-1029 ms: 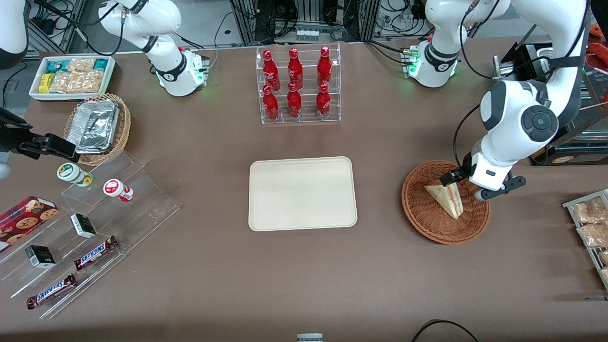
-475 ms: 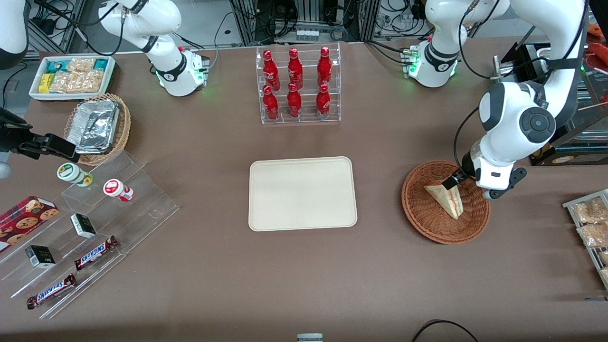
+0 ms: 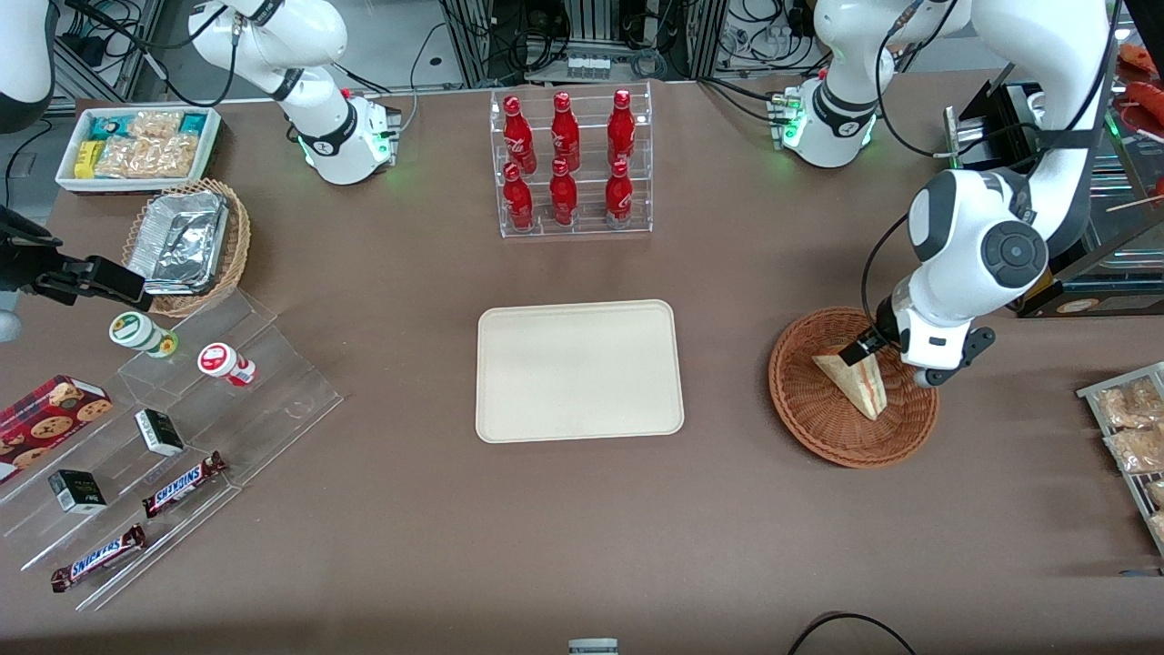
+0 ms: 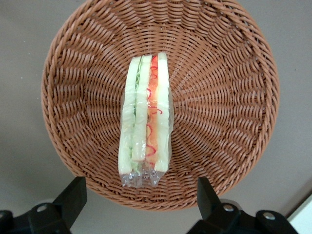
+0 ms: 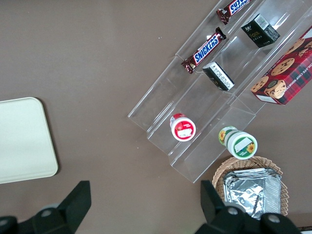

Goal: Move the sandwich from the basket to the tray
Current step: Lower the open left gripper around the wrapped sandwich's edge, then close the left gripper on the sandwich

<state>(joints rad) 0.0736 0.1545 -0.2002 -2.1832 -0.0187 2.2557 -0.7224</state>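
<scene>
The tray lies bare at centre frame of the front view; at right the sandwich sits in the basket, so this looks like the approach before the grasp. The gripper hovers over it, fingers spread wide either side of its width. Next it likely must descend and pinch. The clear-wrapped wedge shows white bread with red and greenish-yellow filling.

Reddish-brown woven basket, white sandwich with red and green layers, cream tray, black tool above basket
</scene>
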